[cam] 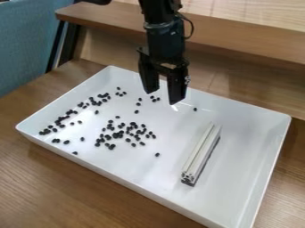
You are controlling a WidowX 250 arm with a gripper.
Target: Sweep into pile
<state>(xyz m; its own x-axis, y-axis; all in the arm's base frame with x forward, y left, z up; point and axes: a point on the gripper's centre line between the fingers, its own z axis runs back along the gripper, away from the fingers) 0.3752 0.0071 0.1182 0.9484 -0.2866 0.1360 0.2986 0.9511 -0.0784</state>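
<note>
My gripper [162, 95] hangs over the back middle of the white tray [262, 133], pointing down, its two fingers apart with nothing between them. Small black beans [122, 132] lie in a loose cluster near the tray's middle. More beans [65, 116] form a scattered band along the left side, and a few single ones lie apart, such as one bean [195, 109] right of the gripper. A pale grooved bar [202, 152] with a dark underside lies in the right half of the tray, to the right of the beans.
The tray has raised walls and rests on a brown wooden table [71, 187]. Behind it stands a wooden ledge [238, 41]. Blue fabric [22, 44] is at the upper left, beside a dark post.
</note>
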